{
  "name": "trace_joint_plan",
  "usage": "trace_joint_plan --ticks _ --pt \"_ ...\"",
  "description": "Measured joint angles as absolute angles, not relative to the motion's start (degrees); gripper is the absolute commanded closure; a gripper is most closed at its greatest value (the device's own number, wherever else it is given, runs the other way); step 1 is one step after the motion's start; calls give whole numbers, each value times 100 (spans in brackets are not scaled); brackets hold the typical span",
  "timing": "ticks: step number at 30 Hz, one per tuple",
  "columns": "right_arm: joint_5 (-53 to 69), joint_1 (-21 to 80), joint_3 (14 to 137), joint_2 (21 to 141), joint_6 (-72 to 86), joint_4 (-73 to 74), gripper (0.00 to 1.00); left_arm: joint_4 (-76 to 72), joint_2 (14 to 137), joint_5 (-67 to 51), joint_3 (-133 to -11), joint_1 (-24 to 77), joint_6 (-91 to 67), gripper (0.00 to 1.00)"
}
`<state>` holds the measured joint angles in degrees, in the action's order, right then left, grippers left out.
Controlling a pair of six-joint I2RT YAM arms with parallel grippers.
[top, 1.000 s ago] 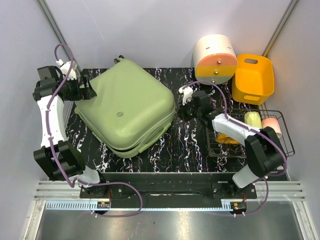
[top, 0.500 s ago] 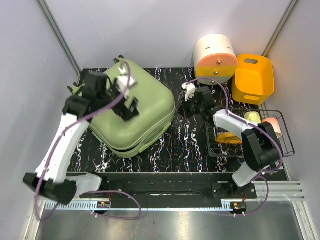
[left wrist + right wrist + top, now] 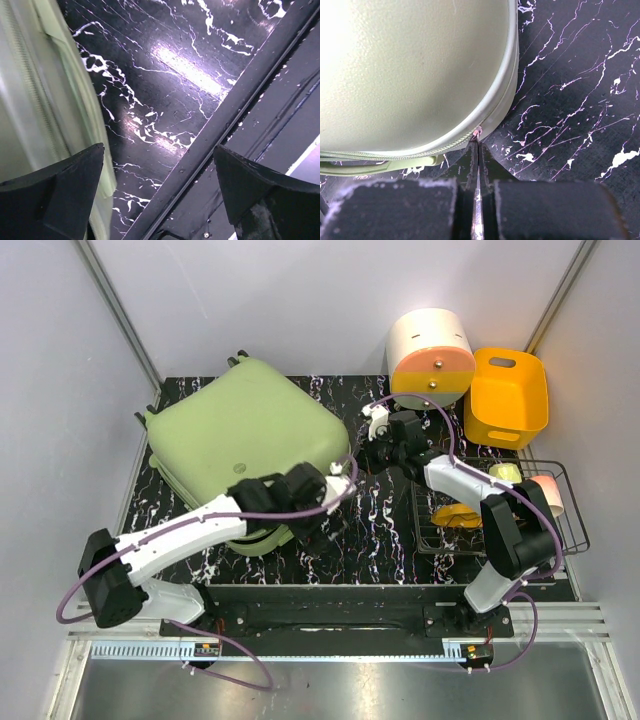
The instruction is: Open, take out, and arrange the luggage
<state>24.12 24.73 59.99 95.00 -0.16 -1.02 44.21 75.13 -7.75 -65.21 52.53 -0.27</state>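
At closed right fingers (image 3: pixel 469 162): luggage (image 3: pixel 410 70) seam; spread left fingers (image 3: pixel 50 195) alongside.

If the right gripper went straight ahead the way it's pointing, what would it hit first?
The zip pull on the luggage seam, just beyond the shut tips of the right gripper; whether they already touch is unclear.

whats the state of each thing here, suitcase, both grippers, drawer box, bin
luggage: closed, lying flat
left gripper: open, empty, beside the luggage's near corner
right gripper: shut, tips at the zip seam
drawer box: drawers closed
orange bin: upright, looks empty
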Motion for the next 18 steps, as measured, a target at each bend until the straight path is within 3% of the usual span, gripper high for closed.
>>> trace_joint_plan --ticks 4,9,18 --pt "2410 2473 6053 9531 -14 -40 100 4132 7754 128 -6261 5929 -429 7" --pt "2412 2473 6053 9535 40 -40 100 3699 8296 1205 -6208 5975 -705 7" --pt "2414 2471 6086 9568 143 -30 100 3035 8844 1658 -5911 5977 -707 9"
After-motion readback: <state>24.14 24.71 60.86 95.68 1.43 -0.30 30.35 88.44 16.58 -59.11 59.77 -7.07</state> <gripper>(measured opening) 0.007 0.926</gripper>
